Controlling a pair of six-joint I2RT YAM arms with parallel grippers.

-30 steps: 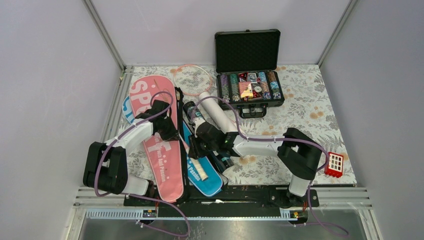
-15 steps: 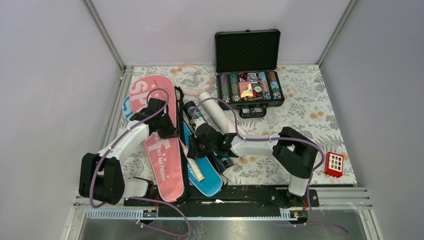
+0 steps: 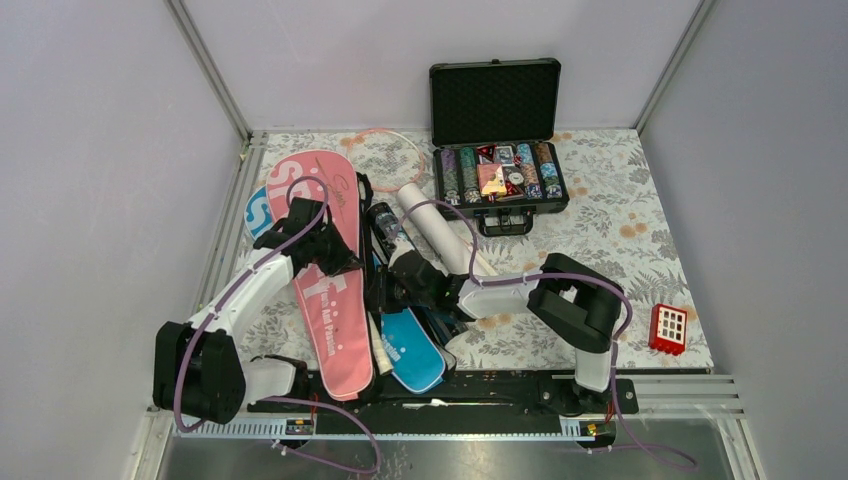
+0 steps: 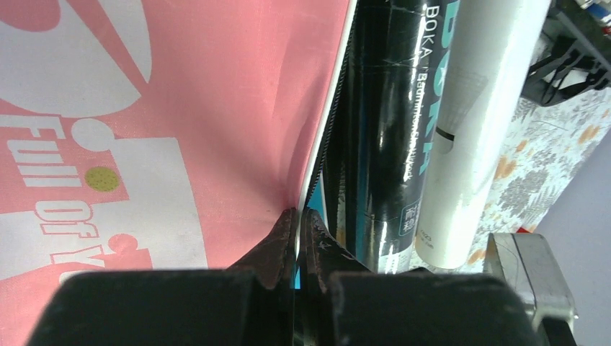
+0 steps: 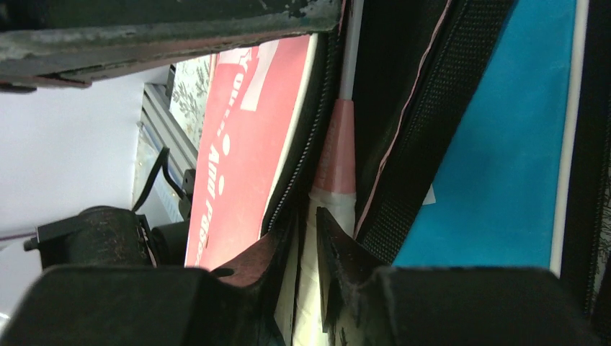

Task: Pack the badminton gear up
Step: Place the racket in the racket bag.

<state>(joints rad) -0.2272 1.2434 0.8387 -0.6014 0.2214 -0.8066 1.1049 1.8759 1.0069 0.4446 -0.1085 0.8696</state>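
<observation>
The pink "SPORT" cover (image 3: 322, 300) lies left of centre, over the blue cover (image 3: 412, 355). My left gripper (image 3: 337, 262) is shut on the pink cover's zipper edge (image 4: 317, 166); its jaws meet in the left wrist view (image 4: 297, 214). My right gripper (image 3: 387, 292) is shut on the pink racket's white-taped handle (image 5: 328, 209), which runs between the pink cover (image 5: 245, 144) and the blue cover (image 5: 497, 166). Another racket's head (image 3: 395, 150) shows at the back. A dark tube (image 4: 385, 130) and a white tube (image 4: 475, 122) lie beside the covers.
An open black case of poker chips (image 3: 500, 175) stands at the back. A small red block with white squares (image 3: 667, 328) sits at the right front. The white tube (image 3: 440, 235) lies between the covers and the case. Side walls enclose the patterned table (image 3: 620, 230).
The pink cover's top has shifted slightly right over part of the other racket's head. The left gripper moved up and slightly back, the right one slightly left; the racket handle moved left towards the pink cover.
</observation>
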